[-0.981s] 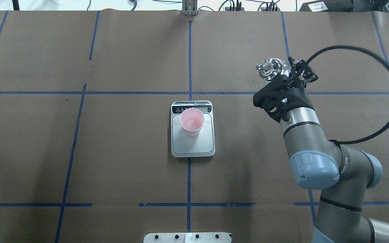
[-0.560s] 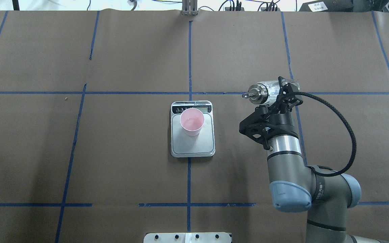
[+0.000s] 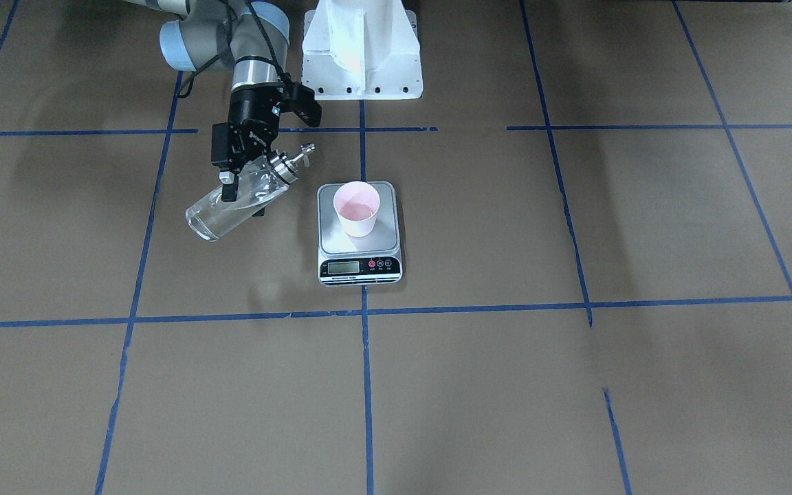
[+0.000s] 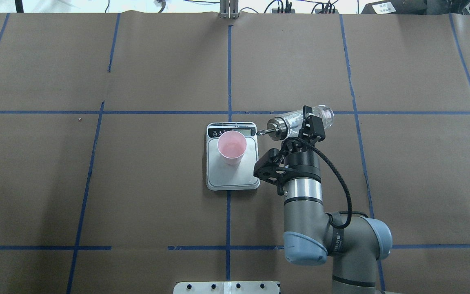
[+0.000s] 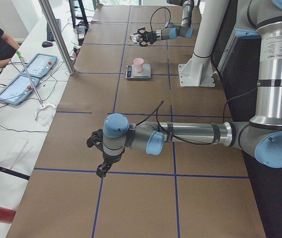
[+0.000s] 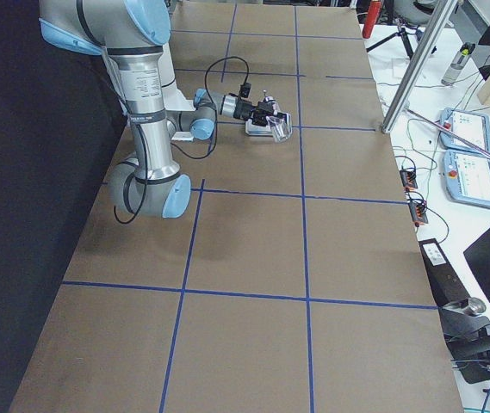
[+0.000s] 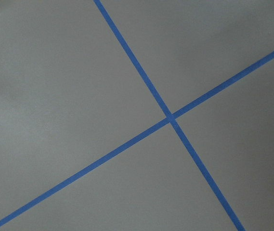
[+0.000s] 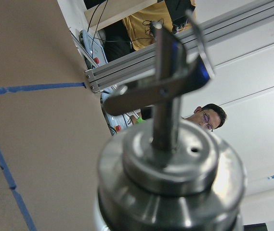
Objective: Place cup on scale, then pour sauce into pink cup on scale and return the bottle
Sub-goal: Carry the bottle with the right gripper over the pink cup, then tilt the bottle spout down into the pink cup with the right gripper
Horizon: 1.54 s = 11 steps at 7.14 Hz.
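- right end effector (image 4: pixel 309 122) is clamped around the middle of the bottle (image 4: pixel 291 119), one finger on each side of the glass, and the bottle is up off the surface (image 4: pixel 157 196)
- the bottle is tipped over almost flat. The silver cap and thin spout point toward the scale (image 4: pixel 243 175), and the glass bottom points away from it
- from overhead, the spout tip sits just beside the scale's far right corner, next to the display strip. It isn't over the cup (image 4: pixel 231 147)
- same story in the front-facing view: the bottle (image 3: pixel 207 218) hangs at a slant in the end effector (image 3: pixel 241 192), just to the side of the scale (image 3: pixel 333 235)
- the cup (image 3: pixel 357 206) stands upright on the silver plate, near the middle, with bare plate showing all round it. It's well narrower than the plate
- the sauce: honestly can't make out any liquid level through the glass, and I can't say whether there's anything in the cup either; the inside just looks pink
- the right wrist view is basically all cap and spout (image 8: pixel 168 159), super close and blurry, with a person (image 8: pixel 206 118) in the background past the edge of the surface
- left end effector (image 5: pixel 100 166) only shows in the exterior left view, hanging high over the brown paper well away from the scale. It's wide open
- the left wrist view just shows two blue tape lines (image 7: pixel 170 118) crossing on the paper
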Available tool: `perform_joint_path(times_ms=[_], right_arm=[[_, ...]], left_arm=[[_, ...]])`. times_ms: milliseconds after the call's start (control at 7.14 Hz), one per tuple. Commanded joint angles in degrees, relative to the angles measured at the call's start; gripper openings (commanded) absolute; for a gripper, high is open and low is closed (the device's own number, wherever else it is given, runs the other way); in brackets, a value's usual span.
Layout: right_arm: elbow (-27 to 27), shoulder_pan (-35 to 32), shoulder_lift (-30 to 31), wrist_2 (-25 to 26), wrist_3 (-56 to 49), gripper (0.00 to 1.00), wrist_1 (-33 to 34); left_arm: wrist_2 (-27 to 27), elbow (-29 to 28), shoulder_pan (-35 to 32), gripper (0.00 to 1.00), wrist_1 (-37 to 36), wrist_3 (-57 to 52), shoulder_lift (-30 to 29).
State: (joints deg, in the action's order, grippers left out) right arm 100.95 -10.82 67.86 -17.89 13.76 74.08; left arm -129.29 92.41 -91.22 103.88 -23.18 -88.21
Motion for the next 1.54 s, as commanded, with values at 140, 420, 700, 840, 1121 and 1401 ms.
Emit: perform_joint_path(times_ms=[140,420,700,840,1121,1401], right_arm=[[-2.8,0.0,-2.1,3.7,-10.5,0.0,1.6],[-3.0,-0.5,-2.2,5.4,-17.0,0.0,1.8],[-3.0,-0.6,-2.6,7.9,-25.5,0.0,1.8],[-3.0,-0.9,-3.3,7.9,-27.5,0.0,1.8],[-3.4,-1.3,-3.2,8.8,-30.4,0.0,1.8],[-4.4,-1.4,-3.2,9.9,-31.6,0.0,1.8]], left_arm=[[0.0,0.0,-0.6,1.0,0.0,0.1,-0.1],[0.1,0.0,-0.6,1.0,0.0,-0.1,0.0],[0.1,0.0,-0.6,1.0,0.0,-0.2,0.0],[0.2,0.0,-0.6,1.0,0.0,-1.5,0.0],[0.2,0.0,-0.6,1.0,0.0,-1.7,0.0],[0.2,0.0,-0.6,1.0,0.0,-1.8,0.0]])
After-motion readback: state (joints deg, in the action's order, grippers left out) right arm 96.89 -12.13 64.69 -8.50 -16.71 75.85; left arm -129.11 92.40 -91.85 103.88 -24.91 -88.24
